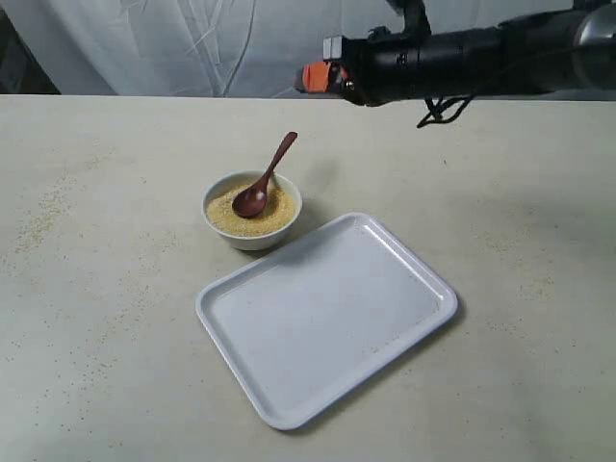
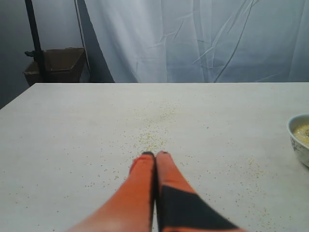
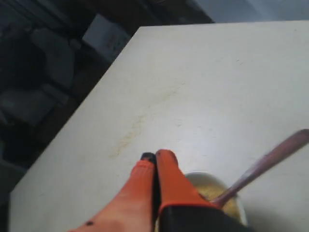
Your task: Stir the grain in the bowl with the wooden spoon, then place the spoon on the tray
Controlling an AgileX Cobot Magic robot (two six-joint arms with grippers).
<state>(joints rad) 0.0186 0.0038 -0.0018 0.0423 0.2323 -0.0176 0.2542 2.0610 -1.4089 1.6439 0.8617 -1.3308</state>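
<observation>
The small white bowl [image 1: 252, 223] holds golden grain [image 1: 241, 218]. The dark reddish-brown wooden spoon [image 1: 265, 179] rests in it, head in the grain, handle leaning up over the far rim. The large white tray [image 1: 327, 313] lies just beside the bowl, nearer the front. My right gripper [image 1: 306, 79] hangs shut and holding nothing, high above the table behind the bowl; its wrist view shows the shut gripper [image 3: 155, 155] over the bowl [image 3: 198, 179] and the spoon handle [image 3: 270, 162]. My left gripper [image 2: 155, 153] is shut and holds nothing, high over the table, with the bowl's edge [image 2: 297, 140] off to one side.
Loose grains are scattered on the beige table [image 1: 96, 289], mostly left of the bowl and in front of the left gripper. A white curtain [image 1: 192, 38] hangs behind the table. A brown box [image 2: 55, 65] stands beyond the table's far corner.
</observation>
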